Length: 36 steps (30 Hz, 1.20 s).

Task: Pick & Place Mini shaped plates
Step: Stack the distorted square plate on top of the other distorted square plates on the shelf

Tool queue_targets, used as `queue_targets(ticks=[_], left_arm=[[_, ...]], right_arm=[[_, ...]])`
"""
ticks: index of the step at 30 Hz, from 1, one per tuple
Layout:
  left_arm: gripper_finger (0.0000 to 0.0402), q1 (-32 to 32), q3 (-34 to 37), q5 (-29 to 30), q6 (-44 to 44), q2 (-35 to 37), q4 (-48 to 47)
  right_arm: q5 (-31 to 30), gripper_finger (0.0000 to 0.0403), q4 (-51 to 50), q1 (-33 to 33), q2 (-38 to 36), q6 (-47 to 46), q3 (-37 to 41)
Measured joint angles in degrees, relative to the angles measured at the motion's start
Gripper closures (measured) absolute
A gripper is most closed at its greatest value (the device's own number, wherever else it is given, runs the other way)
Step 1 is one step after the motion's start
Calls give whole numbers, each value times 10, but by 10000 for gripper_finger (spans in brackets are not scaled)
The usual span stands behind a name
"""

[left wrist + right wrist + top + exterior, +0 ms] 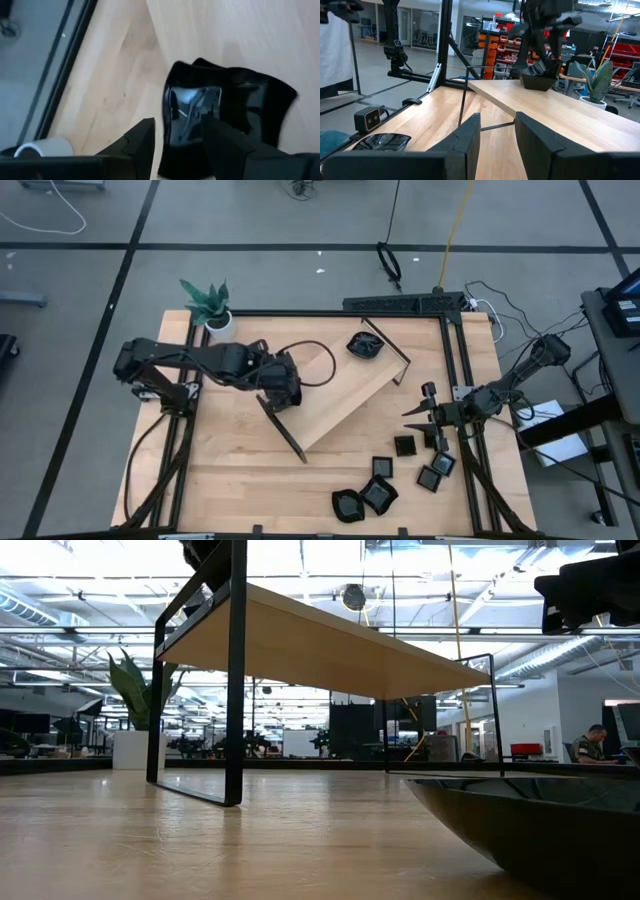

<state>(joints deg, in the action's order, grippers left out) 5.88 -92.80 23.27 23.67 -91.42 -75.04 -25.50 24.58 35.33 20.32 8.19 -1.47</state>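
Plates [385,485] lie in a loose cluster on the bench [230,480] near its front right corner, some square, some wavy-edged; you can count roughly six there. One more plate [365,346] sits on the far end of the tray [335,395], which rests diagonally across the bench on its black end rails.

Your left claw [283,392] hangs over the tray's left end. In its wrist view, its fingers [142,142] hang part open above a glossy plate [192,112], with pale wood beneath.

Your right claw [418,412] waits at the bench's right edge, just above the cluster, pointing at the tray. Its fingers [465,137] stand apart with nothing between them.

A potted plant [208,305] stands at the far left corner.
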Motion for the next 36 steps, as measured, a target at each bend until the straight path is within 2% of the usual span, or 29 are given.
queue_targets(ticks=[6, 13, 23, 32, 36], left_arm=[[238, 0, 50, -2, -18, -1, 19], [238, 4, 51, -38, 9, -2, 36], [238, 10, 52, -61, -16, -31, 59], [238, 13, 42, -66, 9, 13, 60], [238, 34, 41, -86, -17, 38, 137]], right_arm=[[0, 291, 0, 0, 0, 0, 0], [0, 291, 0, 0, 0, 0, 0], [0, 291, -1, 0, 0, -2, 0], [-1, 291, 0, 0, 0, 0, 0], [-1, 291, 0, 0, 0, 0, 0]])
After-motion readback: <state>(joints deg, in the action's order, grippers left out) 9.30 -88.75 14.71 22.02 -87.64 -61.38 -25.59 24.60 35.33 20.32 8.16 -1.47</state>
